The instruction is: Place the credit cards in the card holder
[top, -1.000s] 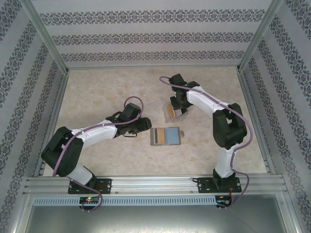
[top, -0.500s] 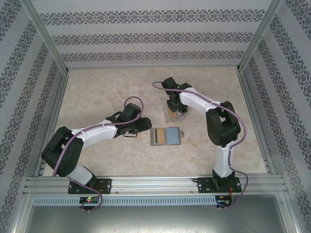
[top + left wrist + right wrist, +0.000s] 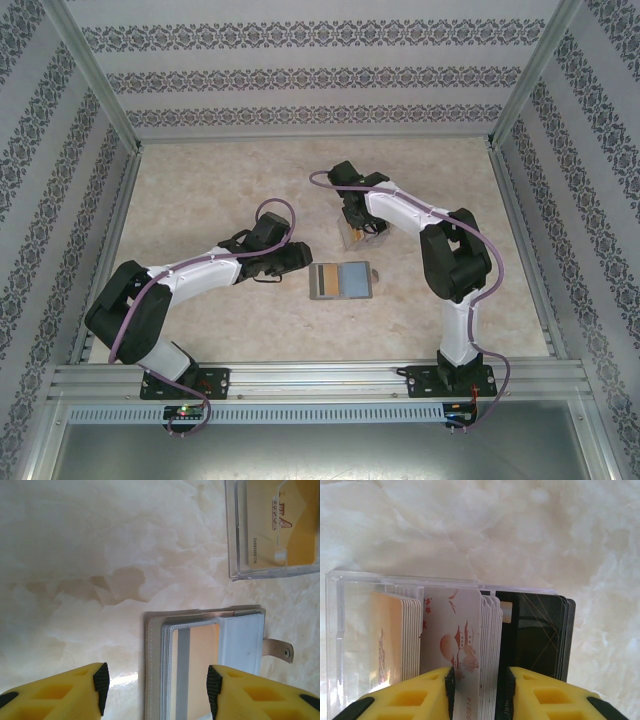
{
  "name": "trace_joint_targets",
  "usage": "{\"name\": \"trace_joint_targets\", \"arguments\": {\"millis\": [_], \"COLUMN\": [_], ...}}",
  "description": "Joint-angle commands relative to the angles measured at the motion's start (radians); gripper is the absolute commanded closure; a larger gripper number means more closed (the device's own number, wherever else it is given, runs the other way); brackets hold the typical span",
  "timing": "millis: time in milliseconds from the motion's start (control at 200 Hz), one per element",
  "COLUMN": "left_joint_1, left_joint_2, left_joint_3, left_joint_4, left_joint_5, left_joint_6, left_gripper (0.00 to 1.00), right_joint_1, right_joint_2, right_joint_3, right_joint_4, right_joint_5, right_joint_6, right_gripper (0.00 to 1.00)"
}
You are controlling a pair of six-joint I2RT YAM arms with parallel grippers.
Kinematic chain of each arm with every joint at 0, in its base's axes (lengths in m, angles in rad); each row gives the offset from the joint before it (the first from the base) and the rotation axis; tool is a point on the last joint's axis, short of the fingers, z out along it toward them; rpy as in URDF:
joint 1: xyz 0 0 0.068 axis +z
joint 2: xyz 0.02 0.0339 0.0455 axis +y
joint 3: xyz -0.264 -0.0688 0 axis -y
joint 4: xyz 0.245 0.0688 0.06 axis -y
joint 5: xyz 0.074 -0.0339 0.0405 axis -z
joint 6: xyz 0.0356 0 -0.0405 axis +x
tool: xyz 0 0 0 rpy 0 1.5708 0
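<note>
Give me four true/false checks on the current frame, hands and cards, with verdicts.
1. The card holder lies open on the table. True.
2. The left hand grips a card. False: it is open, by the card holder, holding nothing.
3. The right hand straddles white cards in the clear box. True.
4. The clear box is empty. False: tan cards, white cards and black cards stand in it.

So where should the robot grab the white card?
Probably take the white card by its edge at the box's open side, pinching both faces. The cards stand packed side by side, so only their edges are free.
</note>
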Motion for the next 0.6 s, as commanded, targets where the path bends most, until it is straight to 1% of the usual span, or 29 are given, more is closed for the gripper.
{"name": "trace_joint_targets", "arguments": {"millis": [0,210,360,600], "left_joint_1": [0.012,0.012,0.012,0.012], "left_joint_2": [0.005,0.014,0.017,0.018], "left_joint_3": [0.007,0.012,0.012,0.012], "left_joint_4": [0.014,0.018,0.019,0.020], "left_joint_5": [0.006,0.014,0.018,0.020], "left_joint_6": [-0.005,-0.008,-0.010,-0.012], "left_gripper": [0.44,0.44,0.44,0.44], "right_joint_1": [0.005,0.003,0.003,0.000], "right_joint_2": [-0.028,-0.037,-0.041,-0.049], "right_joint_3": [-0.012,-0.026,-0.034,-0.040], "right_joint_4": [-0.008,-0.002,0.003,0.006], "right_joint_5": [0.067,0.063,0.068,0.081], "right_joint_6": [-0.018,-0.013,-0.016,-0.017], "right_gripper": [0.66,0.68,0.72,0.73]}}
